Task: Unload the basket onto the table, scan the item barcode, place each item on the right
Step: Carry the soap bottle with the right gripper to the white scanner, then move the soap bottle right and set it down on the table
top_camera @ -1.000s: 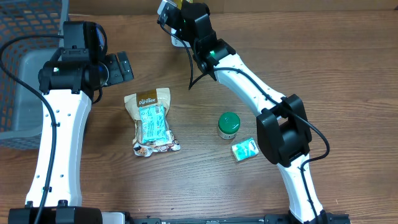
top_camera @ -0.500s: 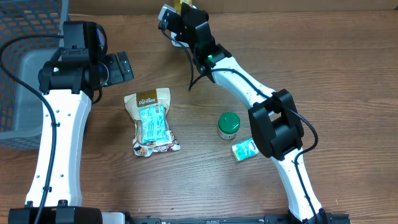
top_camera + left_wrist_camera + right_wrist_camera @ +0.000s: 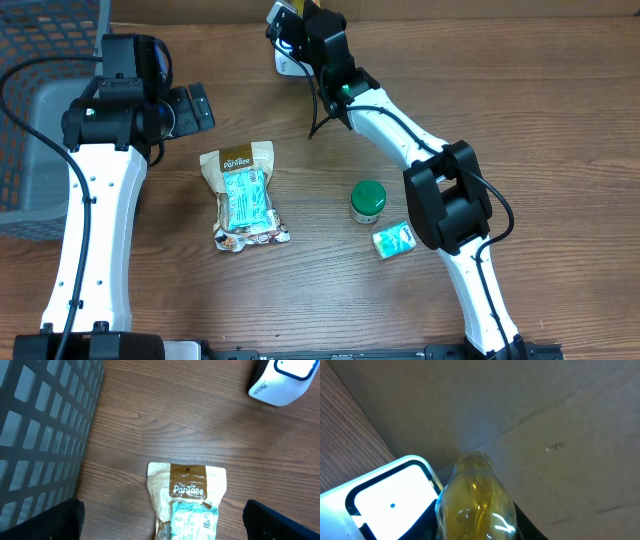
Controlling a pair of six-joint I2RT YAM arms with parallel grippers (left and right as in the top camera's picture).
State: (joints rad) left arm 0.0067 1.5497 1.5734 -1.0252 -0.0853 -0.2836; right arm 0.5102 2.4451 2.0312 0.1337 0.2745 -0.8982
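Over the last second your right arm has swung its wrist a little to the right, and its elbow has drawn in with it. The right pincer [image 3: 288, 18] is clenched on the yellow bottle [image 3: 472, 495] and holds it up off the wood, just beside the white scanner [image 3: 390, 502]. In the wrist view the bottle overlaps the scanner's right edge, with the brown back wall behind both. That small shift looks to me like a re-aim: the bottle is being turned or slid to bring its label before the scanner's window. No barcode shows in any view, so you cannot tell yet whether it faces the scanner, and I would judge the scan as not yet confirmed.

Nothing else has moved. Your left pincer [image 3: 162, 522] is fully released and empty, hanging above the top of the snack pouch [image 3: 243, 195], which lies flat in the middle of the tabletop. The grey basket [image 3: 40, 110] sits at its left. The green-lidded jar [image 3: 368, 200] and the small teal packet [image 3: 394, 240] lie near each other under the right arm, well apart from the scanner.

If the read fails, a slow roll of the bottle in front of the window is likely what you need, keeping the grip firm, since the smooth round body could slip.
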